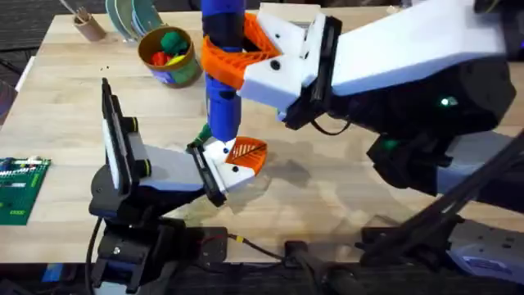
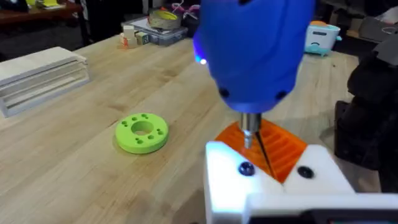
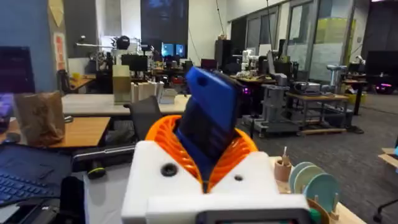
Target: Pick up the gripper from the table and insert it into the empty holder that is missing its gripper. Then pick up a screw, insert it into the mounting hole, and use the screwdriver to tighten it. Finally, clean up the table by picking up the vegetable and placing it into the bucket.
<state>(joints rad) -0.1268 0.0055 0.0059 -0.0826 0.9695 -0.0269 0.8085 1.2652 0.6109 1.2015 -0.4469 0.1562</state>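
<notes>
The right pincer is clenched on the screwdriver, holding it upright over the middle of the counter, its orange ribbed pads pressed against the blue body. In the left wrist view the screwdriver's thin metal bit points down at a dark screw in the white holder. The orange gripper sits in that holder at the tip of the left arm; whether the left pincer is released or clenched I cannot tell. A dark green leafy bit of the vegetable peeks out just behind the screwdriver's lower end. The bucket stands at the far left of the counter with colourful toys inside. A green ring lies on the counter nearby.
</notes>
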